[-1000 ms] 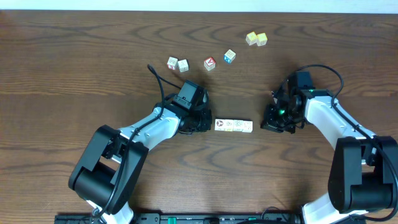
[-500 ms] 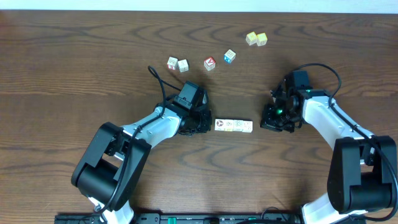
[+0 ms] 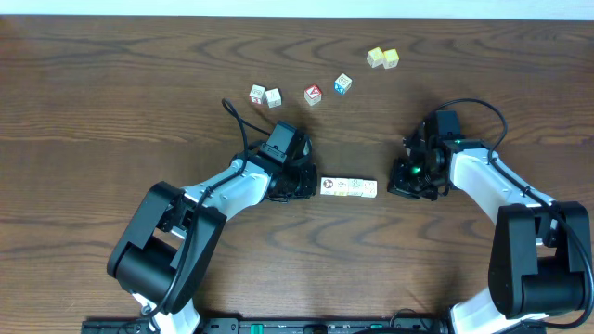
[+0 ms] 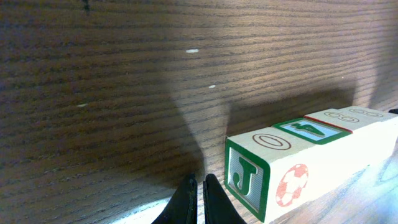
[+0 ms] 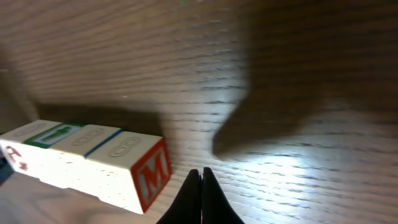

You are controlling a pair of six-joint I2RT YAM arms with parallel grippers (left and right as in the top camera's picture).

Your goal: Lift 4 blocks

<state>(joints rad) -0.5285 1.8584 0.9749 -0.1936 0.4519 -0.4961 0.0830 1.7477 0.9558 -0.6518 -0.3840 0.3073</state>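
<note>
Between left gripper (image 4: 199, 182) and right gripper (image 5: 200, 177) — both clenched, empty — lies the row of four blocks (image 3: 348, 187), long axis running from one to the other. Left sits just beside its J end; right seems slightly farther off.

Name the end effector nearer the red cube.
Left. The red cube lies almost straight beyond the left end effector; the right end effector sits well off to its right.

From overhead, the printing on the row of four blocks (image 3: 348, 187) is too small to read. The left wrist view cuts off the row's far end at its right edge. The right wrist view, blurred, cuts it at the left edge.
</note>
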